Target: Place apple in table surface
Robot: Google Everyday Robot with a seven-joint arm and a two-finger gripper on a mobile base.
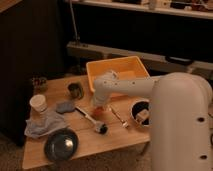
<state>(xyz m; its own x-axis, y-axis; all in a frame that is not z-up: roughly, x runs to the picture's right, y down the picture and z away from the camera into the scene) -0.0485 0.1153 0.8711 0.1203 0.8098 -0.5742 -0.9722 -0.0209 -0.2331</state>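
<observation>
We note dim, warm light. Behind the table runs a long low shelf (pixel 150 56) against a dark back wall (pixel 130 30). A pale upper ledge (pixel 125 6) crosses the top, and the items on it are too small to tell. At left stands a dark panel (pixel 30 45). Speckled floor (pixel 10 152) shows at lower left. The gripper (pixel 98 106) sits low over the table surface (pixel 100 142).
</observation>
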